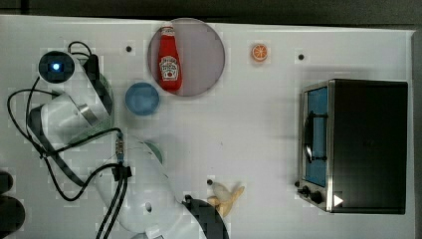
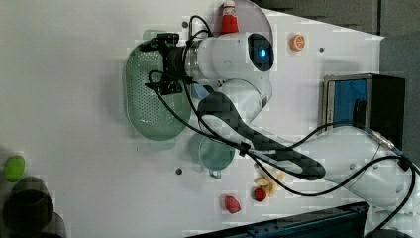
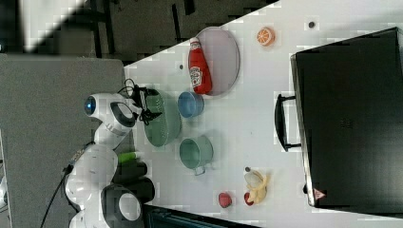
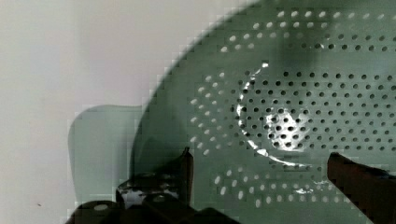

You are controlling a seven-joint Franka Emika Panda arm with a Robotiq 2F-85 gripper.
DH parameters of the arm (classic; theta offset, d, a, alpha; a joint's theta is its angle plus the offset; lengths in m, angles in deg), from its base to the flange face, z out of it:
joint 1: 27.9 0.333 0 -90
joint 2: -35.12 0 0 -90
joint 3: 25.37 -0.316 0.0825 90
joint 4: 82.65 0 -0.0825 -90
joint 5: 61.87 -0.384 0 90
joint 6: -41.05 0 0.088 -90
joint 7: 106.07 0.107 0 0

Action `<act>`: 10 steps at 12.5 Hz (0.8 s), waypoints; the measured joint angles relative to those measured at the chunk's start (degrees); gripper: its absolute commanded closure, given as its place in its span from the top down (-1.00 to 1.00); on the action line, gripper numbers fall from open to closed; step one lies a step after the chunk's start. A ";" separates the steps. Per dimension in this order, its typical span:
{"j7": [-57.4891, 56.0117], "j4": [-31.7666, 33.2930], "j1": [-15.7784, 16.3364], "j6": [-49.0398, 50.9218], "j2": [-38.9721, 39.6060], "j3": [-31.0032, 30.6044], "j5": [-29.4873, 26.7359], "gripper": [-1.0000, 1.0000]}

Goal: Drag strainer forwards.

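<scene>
Over on the white counter (image 2: 74, 74), the pale green strainer (image 2: 148, 106) sat just beside the blue bowl (image 3: 190, 104), though in the left view the arm's wrist and cables covered its rim nearest the bowl. Up close in the wrist view, the gripper (image 4: 259, 170) was spread wide just above the strainer's holed inside near one tab handle, holding nothing, with both fingers (image 4: 184, 170) cut off by the frame edge. From the top view the arm hid nearly all of the strainer, and the darker green cup (image 3: 196, 152) too.

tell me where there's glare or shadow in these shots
Wrist view: bright glare on the strainer floor, and a dark shadow patch near its upper wall. Left view: the arm's soft shadow falls on the table. Top view: the oven top is very dark.
</scene>
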 measured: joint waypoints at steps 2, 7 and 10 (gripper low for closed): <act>0.22 -2.80 0.69 0.20 1.37 1.06 0.03 1.00; 0.39 -8.39 1.44 0.50 3.05 2.07 0.29 1.00; 0.45 -11.41 1.55 1.29 3.27 2.20 -0.08 1.00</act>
